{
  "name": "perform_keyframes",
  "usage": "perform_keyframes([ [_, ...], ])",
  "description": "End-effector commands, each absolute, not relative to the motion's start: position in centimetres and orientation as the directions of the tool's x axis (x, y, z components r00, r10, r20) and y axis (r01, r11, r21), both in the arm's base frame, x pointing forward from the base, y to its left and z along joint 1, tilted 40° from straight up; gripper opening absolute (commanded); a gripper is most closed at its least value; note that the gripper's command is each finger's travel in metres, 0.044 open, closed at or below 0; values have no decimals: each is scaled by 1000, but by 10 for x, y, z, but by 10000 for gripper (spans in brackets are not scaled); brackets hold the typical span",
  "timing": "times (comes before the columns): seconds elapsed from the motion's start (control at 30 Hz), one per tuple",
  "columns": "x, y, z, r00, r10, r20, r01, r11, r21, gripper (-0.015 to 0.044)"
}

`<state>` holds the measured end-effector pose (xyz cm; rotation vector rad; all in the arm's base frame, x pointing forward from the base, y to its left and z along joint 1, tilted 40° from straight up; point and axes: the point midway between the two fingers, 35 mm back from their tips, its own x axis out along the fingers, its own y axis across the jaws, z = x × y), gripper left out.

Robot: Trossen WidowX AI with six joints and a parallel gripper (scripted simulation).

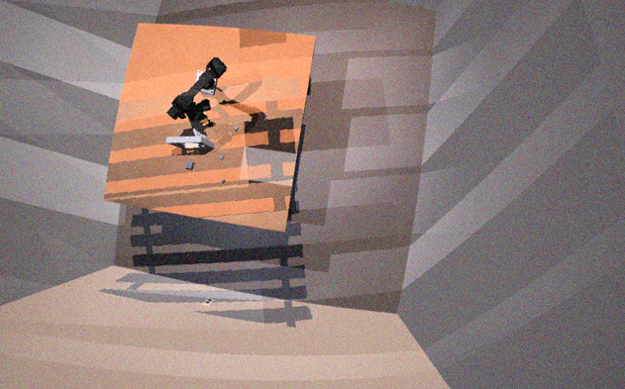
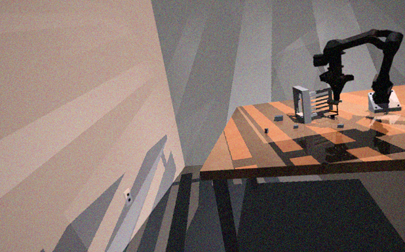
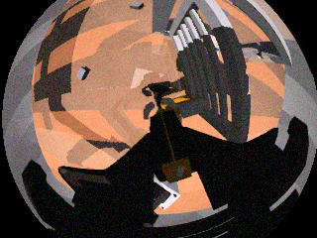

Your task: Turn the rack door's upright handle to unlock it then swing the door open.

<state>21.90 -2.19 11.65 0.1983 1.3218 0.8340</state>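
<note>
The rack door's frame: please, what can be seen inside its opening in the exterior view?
Inside the frame, a narrow strip of background and a light patch low down show. The near upright covers the rest, so I cannot tell what is there.

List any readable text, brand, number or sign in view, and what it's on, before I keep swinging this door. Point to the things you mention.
No readable text in any view.
Arm base (image 2: 397,104): dark dots only, no lettering made out.
Wall outlet (image 2: 127,196): dark marks, no legible label.
</note>
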Motion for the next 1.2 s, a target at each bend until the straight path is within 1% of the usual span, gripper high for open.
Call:
perform_keyframes([
  [0.0,218,-15,122,17,639,-769,-358,722,592,26],
  [0.9,219,26,156,18,641,-767,6,767,641,26],
  [1.17,219,28,158,18,641,-767,22,767,641,26],
])
